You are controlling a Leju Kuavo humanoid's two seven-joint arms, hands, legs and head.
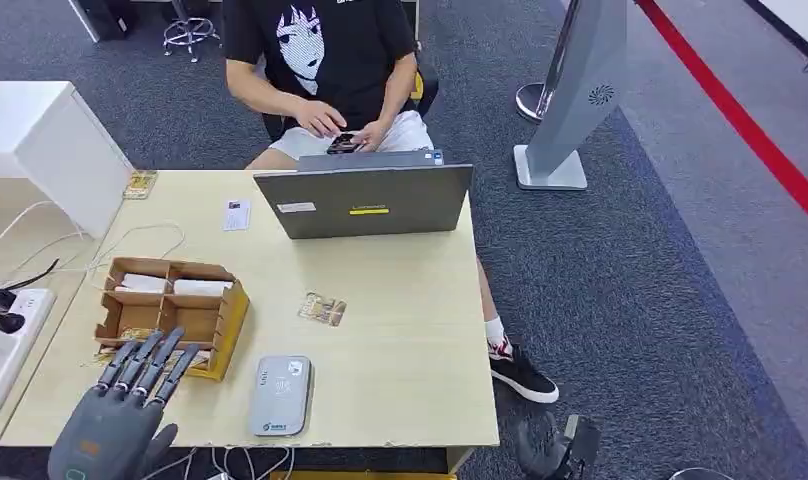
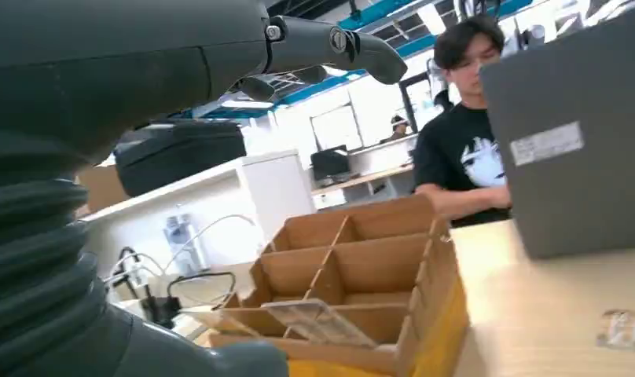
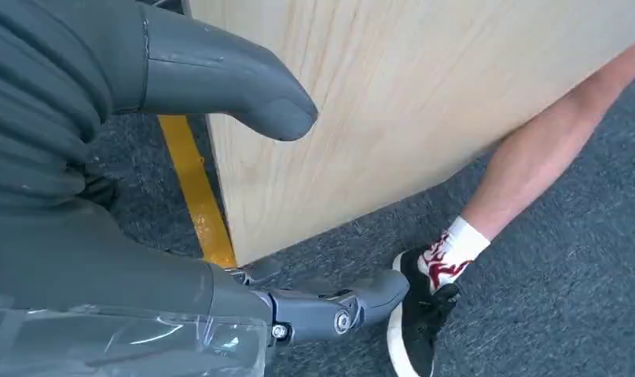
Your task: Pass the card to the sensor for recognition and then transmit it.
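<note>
A cardboard divider box (image 1: 170,305) stands on the wooden table at the left, with cards in its compartments. One clear card (image 2: 318,322) lies tilted in the box's near compartment. A loose card (image 1: 322,309) lies on the table's middle. The grey card sensor (image 1: 281,395) lies near the table's front edge. My left hand (image 1: 130,405) hovers at the front left, fingers straight and apart, tips over the box's near edge, holding nothing. My right hand (image 1: 555,447) is held off the table's front right corner, fingers apart and empty.
A grey laptop (image 1: 365,200) stands open at the table's far edge, a seated person (image 1: 325,70) behind it looking at a phone. The person's foot (image 3: 424,306) is near my right hand. Cables and a white power strip (image 1: 5,340) lie at the left. A small tag (image 1: 237,214) lies by the laptop.
</note>
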